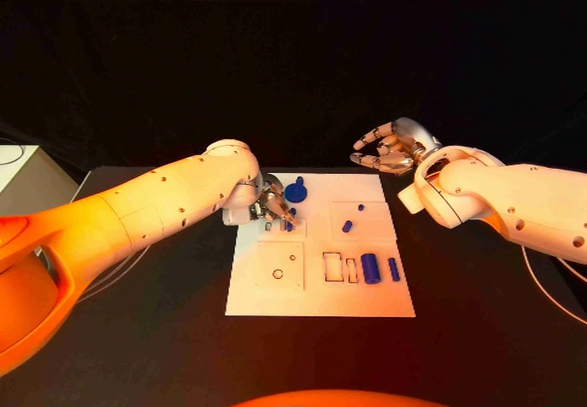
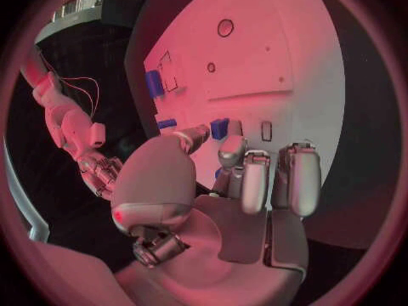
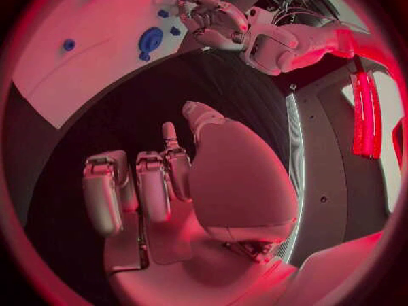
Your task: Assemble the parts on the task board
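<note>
- My left hand (image 1: 271,212): fingertips down on a small blue peg (image 1: 287,224) at the task board's (image 1: 321,297) left-middle; pinch likely, but I cannot tell.
- My right hand (image 1: 389,148): fingers apart, empty, raised beyond the board's far edge, over the counter (image 1: 147,348).
- Left hand nearer.

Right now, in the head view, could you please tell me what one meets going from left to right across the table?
Left hand → round blue part → small blue part → blue cylinder → slim blue part → right hand, raised past the board's far right corner.
</note>
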Controlling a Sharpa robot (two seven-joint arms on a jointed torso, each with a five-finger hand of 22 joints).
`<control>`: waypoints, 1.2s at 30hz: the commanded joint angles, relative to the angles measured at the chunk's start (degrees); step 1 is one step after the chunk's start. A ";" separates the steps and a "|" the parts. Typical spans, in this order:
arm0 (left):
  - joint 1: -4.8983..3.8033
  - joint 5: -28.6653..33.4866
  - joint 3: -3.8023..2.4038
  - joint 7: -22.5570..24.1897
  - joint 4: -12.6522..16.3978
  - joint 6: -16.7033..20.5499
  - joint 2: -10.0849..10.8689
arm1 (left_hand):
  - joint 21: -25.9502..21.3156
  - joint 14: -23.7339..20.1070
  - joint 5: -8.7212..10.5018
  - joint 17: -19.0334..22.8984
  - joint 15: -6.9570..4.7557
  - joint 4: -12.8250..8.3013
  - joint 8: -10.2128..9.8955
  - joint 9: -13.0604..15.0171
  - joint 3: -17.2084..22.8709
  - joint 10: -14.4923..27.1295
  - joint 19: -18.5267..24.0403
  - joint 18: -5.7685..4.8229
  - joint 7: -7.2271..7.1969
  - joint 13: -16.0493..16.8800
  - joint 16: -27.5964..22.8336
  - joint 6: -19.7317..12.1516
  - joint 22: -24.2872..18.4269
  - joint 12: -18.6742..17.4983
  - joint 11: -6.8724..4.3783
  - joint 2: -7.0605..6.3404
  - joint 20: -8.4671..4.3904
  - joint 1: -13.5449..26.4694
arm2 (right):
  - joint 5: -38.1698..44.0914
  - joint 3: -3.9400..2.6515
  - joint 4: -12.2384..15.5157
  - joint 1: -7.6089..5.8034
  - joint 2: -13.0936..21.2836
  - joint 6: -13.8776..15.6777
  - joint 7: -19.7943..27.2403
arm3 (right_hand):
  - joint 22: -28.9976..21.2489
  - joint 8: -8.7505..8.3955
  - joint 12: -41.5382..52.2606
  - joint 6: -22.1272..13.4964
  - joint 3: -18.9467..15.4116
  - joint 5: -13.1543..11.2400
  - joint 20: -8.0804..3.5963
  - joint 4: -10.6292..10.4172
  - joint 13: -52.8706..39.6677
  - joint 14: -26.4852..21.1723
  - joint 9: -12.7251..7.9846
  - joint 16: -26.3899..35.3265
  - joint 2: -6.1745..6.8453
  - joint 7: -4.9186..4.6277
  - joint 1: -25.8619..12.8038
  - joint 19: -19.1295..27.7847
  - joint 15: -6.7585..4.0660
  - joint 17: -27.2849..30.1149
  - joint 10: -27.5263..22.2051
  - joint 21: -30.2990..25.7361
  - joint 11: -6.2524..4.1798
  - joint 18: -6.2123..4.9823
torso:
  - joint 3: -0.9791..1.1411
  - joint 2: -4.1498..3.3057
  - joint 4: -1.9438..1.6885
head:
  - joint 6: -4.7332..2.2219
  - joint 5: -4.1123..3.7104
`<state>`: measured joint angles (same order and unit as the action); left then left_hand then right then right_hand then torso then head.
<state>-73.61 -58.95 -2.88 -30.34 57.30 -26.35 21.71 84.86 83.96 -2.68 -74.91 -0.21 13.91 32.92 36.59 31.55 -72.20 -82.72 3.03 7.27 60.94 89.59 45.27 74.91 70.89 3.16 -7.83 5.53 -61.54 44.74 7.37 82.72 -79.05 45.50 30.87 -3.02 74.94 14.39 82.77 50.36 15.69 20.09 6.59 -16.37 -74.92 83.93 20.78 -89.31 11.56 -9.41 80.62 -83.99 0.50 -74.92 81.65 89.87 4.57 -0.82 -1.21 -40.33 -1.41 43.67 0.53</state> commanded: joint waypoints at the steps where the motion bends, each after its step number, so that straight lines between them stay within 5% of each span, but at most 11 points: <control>1: 0.05 0.33 0.01 0.12 -0.02 -1.08 -0.23 | 0.33 5.75 -0.19 -14.50 -0.51 -0.03 0.42 0.23 0.38 0.18 -0.13 -0.48 -0.20 -0.04 0.07 0.38 3.53 -0.06 -0.44 0.05 -0.37 -0.42 | 0.62 -0.04 0.10 -0.02 -0.09 -0.96 0.08 | 14.83 0.15 0.11 -0.33 0.24 0.34 -0.43 -0.03 -6.92 5.48 0.06 0.29 0.29 -0.09 -0.33 -5.85 -0.16 -12.77 -0.23 -0.22 0.13 0.73 | 0.01 0.00 -0.05 | 0.09 0.04; 10: 0.12 0.70 0.03 0.12 -0.12 -0.87 -0.19 | 0.32 5.75 -0.21 -14.50 -0.82 -1.78 0.89 2.03 2.65 0.18 -0.08 -0.47 -0.53 -0.15 0.07 -0.01 3.52 -0.15 -0.76 1.10 -0.64 -1.74 | 0.68 -0.04 0.06 -0.02 -0.11 -1.04 -0.02 | 14.83 0.19 0.13 -0.32 0.32 0.32 -0.42 -0.04 -6.94 5.47 0.07 0.32 0.28 -0.09 -0.45 -5.85 -0.15 -12.72 -0.20 -0.22 0.13 0.73 | 0.05 0.05 -0.02 | 0.32 0.09; 16: 0.17 2.92 0.04 0.66 0.37 0.18 0.05 | 0.16 5.62 -0.23 -14.25 -1.47 -7.58 2.42 5.52 9.93 0.67 0.16 -0.39 -1.29 -1.03 -0.09 -0.26 3.25 -0.98 -1.49 2.76 -1.19 -4.92 | 0.74 -0.04 -0.09 -0.02 -0.23 -1.23 -0.13 | 14.79 0.20 0.14 -0.33 0.36 0.29 -0.41 -0.04 -6.95 5.46 0.08 0.34 0.29 -0.09 -0.49 -5.82 -0.15 -12.67 -0.19 -0.28 0.13 0.72 | 0.05 0.02 0.00 | 0.38 0.09; 23: 0.22 7.05 0.04 1.02 0.59 2.02 0.62 | -0.04 5.52 -0.25 -14.06 -1.87 -11.71 5.34 10.19 15.31 0.60 0.38 -0.33 -1.74 -1.83 -0.23 -0.85 2.98 -1.79 -1.93 2.88 -1.57 -4.94 | 0.99 -0.04 -0.38 -0.01 -0.42 -1.69 -0.36 | 14.75 0.21 0.13 -0.34 0.36 0.22 -0.41 -0.06 -6.93 5.45 0.08 0.36 0.31 -0.09 -0.59 -5.79 -0.14 -12.62 -0.20 -0.35 0.14 0.70 | 0.10 0.04 -0.02 | 0.20 -0.05; 36: 0.22 10.46 -0.01 0.61 1.92 3.98 3.04 | -0.05 5.64 -0.37 -14.29 -2.34 -13.04 8.27 14.83 18.54 0.24 0.29 -0.34 -2.46 -2.62 -0.10 -0.57 3.12 -2.42 -2.53 1.96 -1.96 -2.51 | 1.59 -0.03 -0.65 -0.01 -0.49 -2.54 -0.76 | 14.69 0.24 0.03 -0.37 0.36 0.01 -0.40 -0.08 -6.82 5.44 0.09 0.37 0.39 -0.09 -0.75 -5.76 -0.14 -12.61 -0.32 -0.43 0.15 0.68 | 0.06 0.13 -0.16 | 0.14 -0.04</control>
<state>-73.39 -50.52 -2.85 -30.09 58.79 -23.44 24.56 84.86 83.94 -2.75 -74.91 -2.25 6.75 36.12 40.53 43.98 -71.91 -82.51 3.04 5.69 58.34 89.59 44.16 74.91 68.55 0.98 -5.69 4.09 -64.58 45.39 7.37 82.09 -79.05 45.03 29.56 -3.76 74.92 14.39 82.76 50.36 15.69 20.09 6.58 -16.37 -74.90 83.93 20.82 -89.31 11.79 -9.41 80.39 -83.99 0.50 -74.91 81.65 89.65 4.57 -0.82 -1.15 -40.23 -1.51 43.79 0.48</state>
